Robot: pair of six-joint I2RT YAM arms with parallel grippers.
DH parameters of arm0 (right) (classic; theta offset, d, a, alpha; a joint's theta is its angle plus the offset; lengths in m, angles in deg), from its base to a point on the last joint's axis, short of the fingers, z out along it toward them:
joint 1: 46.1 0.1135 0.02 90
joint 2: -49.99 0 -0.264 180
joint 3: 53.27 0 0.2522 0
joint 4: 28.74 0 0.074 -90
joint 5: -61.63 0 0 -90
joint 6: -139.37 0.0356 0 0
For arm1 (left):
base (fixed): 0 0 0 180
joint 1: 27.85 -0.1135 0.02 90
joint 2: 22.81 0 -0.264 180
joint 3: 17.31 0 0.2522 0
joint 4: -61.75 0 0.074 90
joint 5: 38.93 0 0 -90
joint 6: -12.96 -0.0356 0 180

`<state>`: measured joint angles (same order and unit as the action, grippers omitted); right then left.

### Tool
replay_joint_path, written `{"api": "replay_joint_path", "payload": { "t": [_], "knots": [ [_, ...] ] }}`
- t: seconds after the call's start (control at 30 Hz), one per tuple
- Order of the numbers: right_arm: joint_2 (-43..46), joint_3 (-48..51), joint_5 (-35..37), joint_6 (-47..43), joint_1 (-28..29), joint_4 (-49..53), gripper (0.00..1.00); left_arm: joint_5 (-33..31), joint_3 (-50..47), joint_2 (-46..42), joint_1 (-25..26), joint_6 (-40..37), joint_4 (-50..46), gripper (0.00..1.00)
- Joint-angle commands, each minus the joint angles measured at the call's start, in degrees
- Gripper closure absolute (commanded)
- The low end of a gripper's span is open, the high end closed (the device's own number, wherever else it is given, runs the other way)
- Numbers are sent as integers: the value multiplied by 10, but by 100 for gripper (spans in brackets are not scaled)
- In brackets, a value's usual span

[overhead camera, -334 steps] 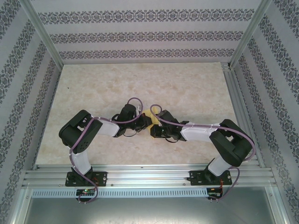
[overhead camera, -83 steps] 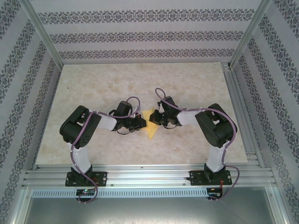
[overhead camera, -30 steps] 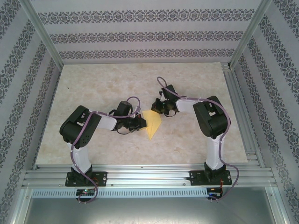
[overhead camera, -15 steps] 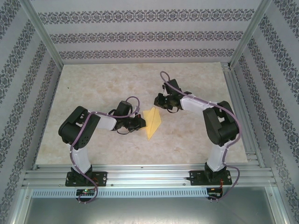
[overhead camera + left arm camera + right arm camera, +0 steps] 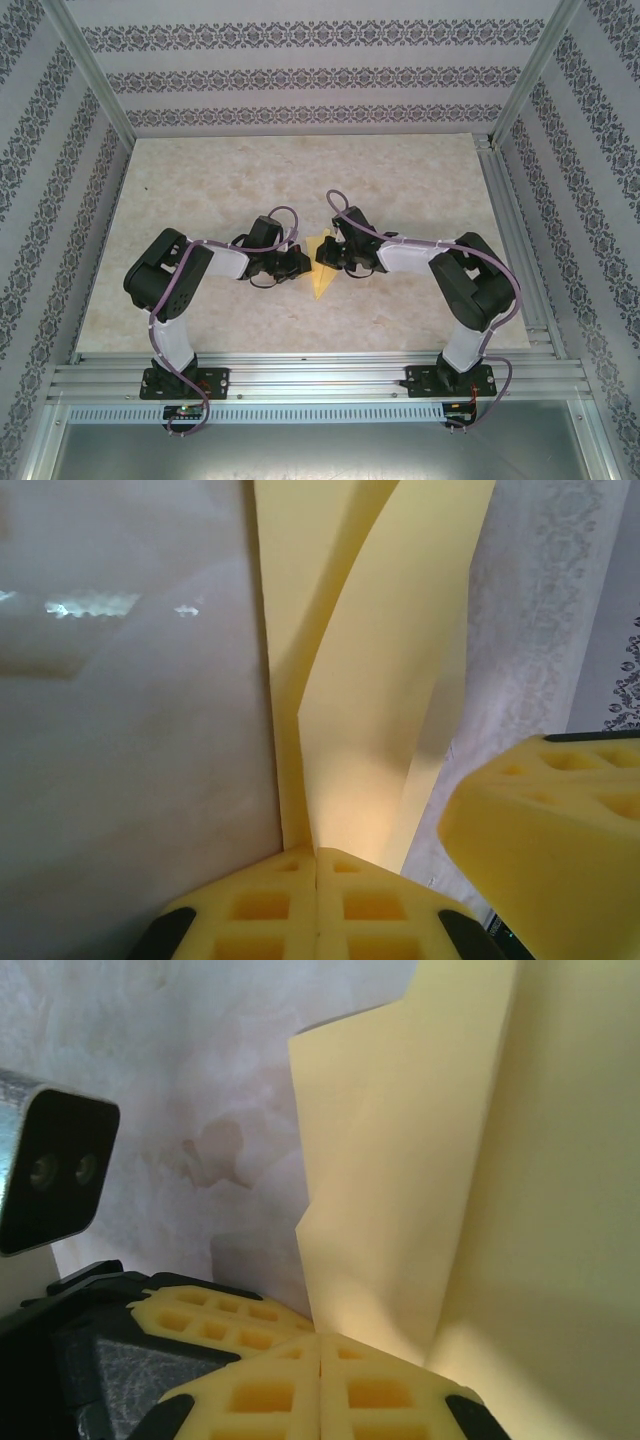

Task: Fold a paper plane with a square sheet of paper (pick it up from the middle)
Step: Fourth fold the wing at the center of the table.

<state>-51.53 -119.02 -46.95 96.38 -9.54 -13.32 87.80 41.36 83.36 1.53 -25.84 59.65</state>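
Yellow kite-shaped paper plane [image 5: 319, 278] is sitting near the middle of the beige marbled counter [image 5: 200, 180], somewhat closer to the near edge, with its long sharp tip pointing toward that edge. Whether it is resting flat or being held slightly clear of the counter cannot be determined.

The left pincer [image 5: 300, 262] is reaching in from the left-edge side and clamping the paper plane. In the left wrist view its yellow foam pads [image 5: 270, 910] are meeting fully, with the folded paper emerging from the seam between them.

The right pincer [image 5: 323, 252] is moving over the opposite side, fully closed but not gripping the paper.

One flap is standing up rather than lying flat. As a judgement, the left grip is steadying the paper while the wings are being shaped.
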Motion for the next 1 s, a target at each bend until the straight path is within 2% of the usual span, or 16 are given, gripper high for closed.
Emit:
{"api": "replay_joint_path", "payload": {
  "t": [0.0, 0.27, 0.37, 0.63, 0.8, 0.97],
  "knots": [
    [-15, 9, 4, 11, 3, -25, 94, -47, -5, 2, -3, -22, -46, 94],
    [-55, 11, 25, 3, 4, 6, 95, -44, -2, 17, -4, -21, -46, 94],
    [-39, 10, 38, -5, 5, 23, 95, -45, -4, 19, -3, -21, -46, 94],
    [27, 20, 3, -3, 23, 8, 94, -46, -2, 19, -4, -20, -48, 95],
    [16, 50, -4, 22, 34, -23, 95, -47, -4, 19, -4, -22, -50, 95],
    [-12, 56, 19, 18, 41, -1, 95, -47, -4, 19, -3, -24, -52, 95]
  ]
}}
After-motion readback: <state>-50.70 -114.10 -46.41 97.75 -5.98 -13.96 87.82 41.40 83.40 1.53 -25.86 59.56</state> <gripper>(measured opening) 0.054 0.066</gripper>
